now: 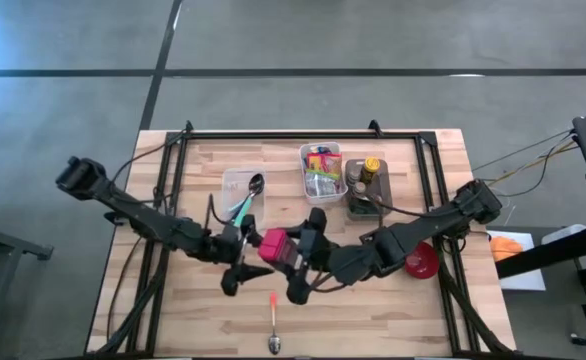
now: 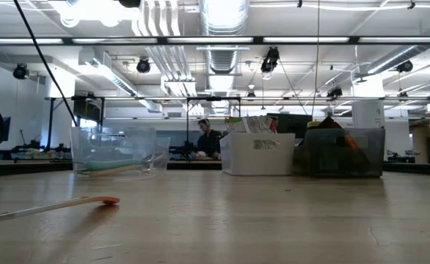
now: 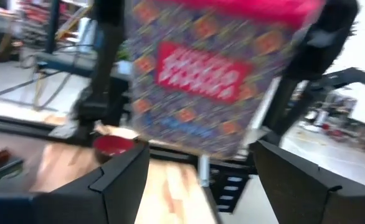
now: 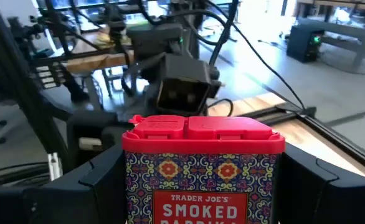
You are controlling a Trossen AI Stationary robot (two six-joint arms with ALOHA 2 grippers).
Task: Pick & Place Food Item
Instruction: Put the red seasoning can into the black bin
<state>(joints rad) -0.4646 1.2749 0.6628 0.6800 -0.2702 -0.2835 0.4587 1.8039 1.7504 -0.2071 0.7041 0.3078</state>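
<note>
Nearest the low camera: long-handled spoon with an orange-red tip (image 2: 50, 206), lying flat near the tabletop's (image 1: 393, 310) front edge, about mid-width.

Left to right on the light wood tabletop:
- clear plastic tub (image 1: 241, 188) holding a metal spoon and a teal-handled utensil, left of centre, toward the back edge
- left gripper (image 1: 243, 250) high over the middle of the tabletop, jaws spread, nothing between them; its wrist view looks straight at the tin
- red-lidded tin with blue patterned sides, labelled smoked paprika (image 4: 202, 165), lifted off the tabletop at its centre, upright in the right wrist view
- right gripper (image 1: 298, 252) just beside the left one, jaws clamped on the tin's two sides
- clear tub of coloured packets (image 1: 322, 172), back centre
- dark tub (image 1: 364, 196) with a yellow-capped bottle, just right of it
- red bowl (image 1: 423, 262) by the right edge, partly under the right arm
</note>
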